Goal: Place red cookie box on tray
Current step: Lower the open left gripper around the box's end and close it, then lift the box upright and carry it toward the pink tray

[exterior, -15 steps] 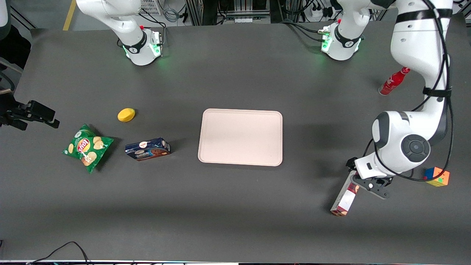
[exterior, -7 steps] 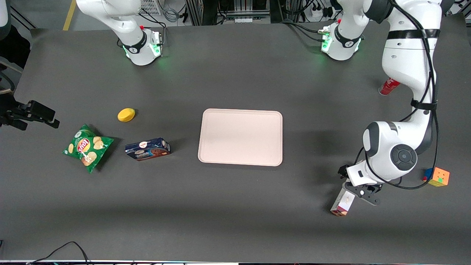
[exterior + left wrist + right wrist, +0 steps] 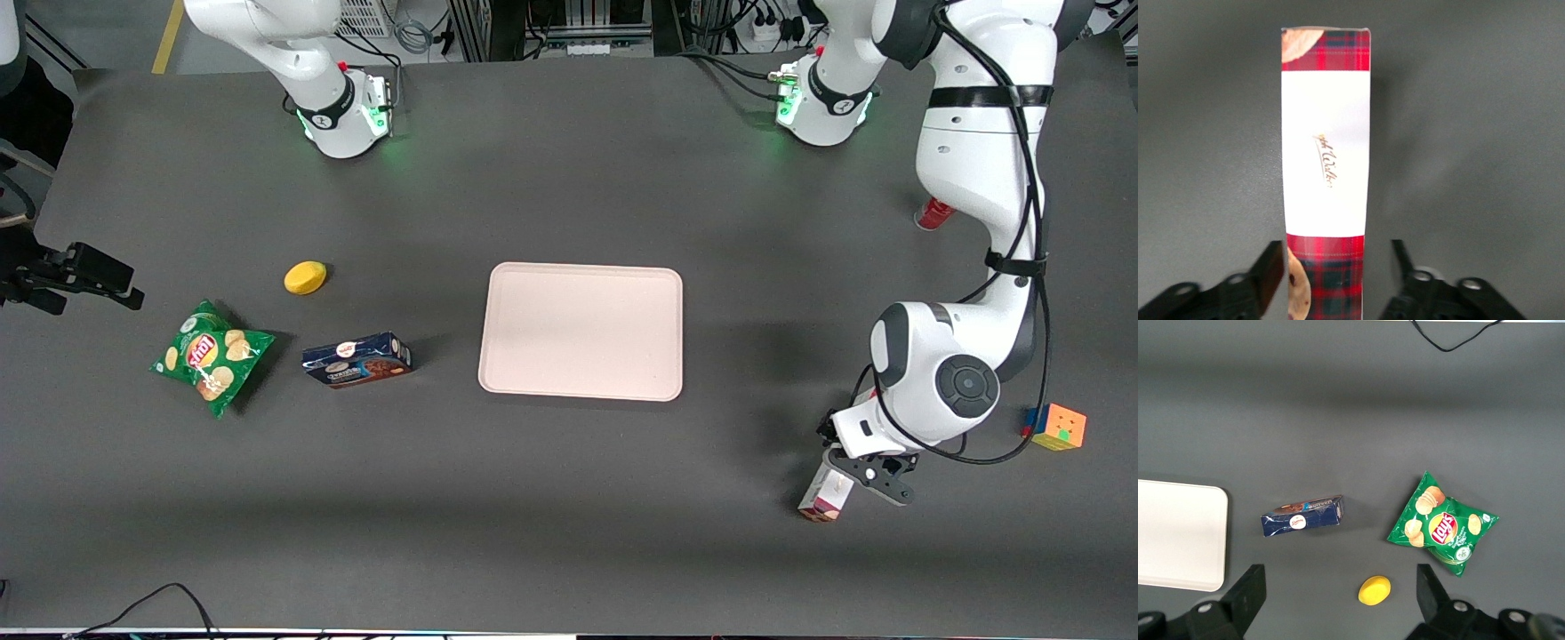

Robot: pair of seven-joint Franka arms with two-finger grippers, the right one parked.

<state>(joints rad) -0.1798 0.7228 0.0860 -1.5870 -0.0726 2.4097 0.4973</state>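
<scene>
Gripper: left arm's gripper [image 3: 858,468] is down low over the red cookie box [image 3: 823,496], at the working arm's end of the worktop [image 3: 569,516]; fingers spread wide to either side of the carton.
Fingers: in the wrist view one finger [image 3: 1271,270] sits right at the box's edge, while the other finger [image 3: 1403,257] stands apart with bare worktop showing between; nothing is clamped.
Red cookie box: lies flat on the worktop, well apart from the tray [image 3: 581,391] and nearer the front camera than it; the wrist view shows its white label panel [image 3: 1325,160] between plaid ends with cookie pictures.
Tray: pale, bare, flat at mid-worktop.
Cube: a multicoloured puzzle cube [image 3: 1058,427] sits near the arm's elbow, beside the gripper.
Red bottle: only its base [image 3: 933,214] shows past the arm, farther from the front camera.
Parked arm's end: blue cookie box [image 3: 356,360] just beside the tray, then a green chip bag [image 3: 211,356] and a yellow lemon-like item [image 3: 305,277].
</scene>
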